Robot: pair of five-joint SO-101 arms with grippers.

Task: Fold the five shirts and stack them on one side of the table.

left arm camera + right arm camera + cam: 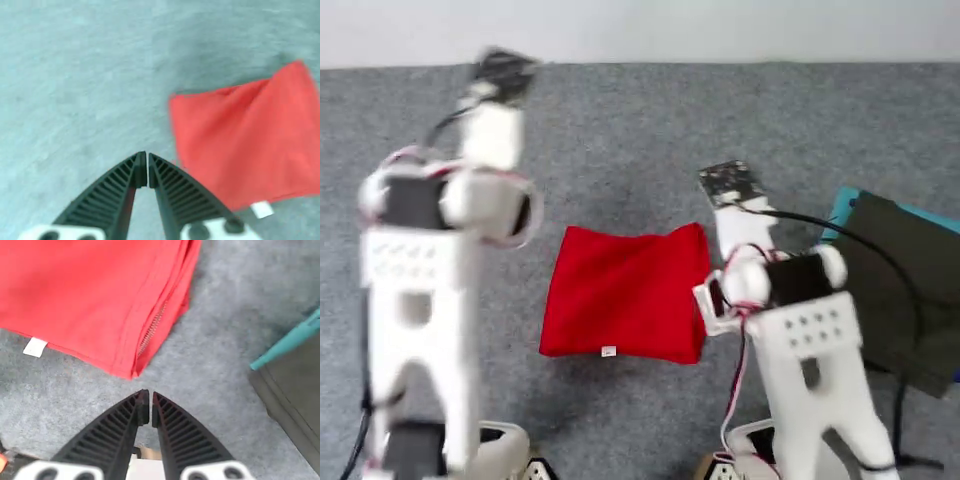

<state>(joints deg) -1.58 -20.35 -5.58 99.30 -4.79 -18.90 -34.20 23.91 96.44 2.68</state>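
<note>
Lying between my arms on the grey felt table (pixel 620 130), the folded red cotton shirt (pixel 625 292) runs its longer side across, its small white label (pixel 608 351) at the edge nearest my bases. My left gripper (pixel 147 170) and right gripper (pixel 150 407) are both pinched closed, empty. My right wrist view shows the red shirt's layered edges; the high view shows a dark folded shirt (pixel 900 290) on a teal one (pixel 843 197).

Grey, felt-like table (pixel 620 130), seen from my remote station.
A folded red shirt (pixel 625 292) lies flat at its centre; near my right edge, a dark folded shirt (pixel 900 285) rests on a teal shirt (pixel 842 205).
</note>
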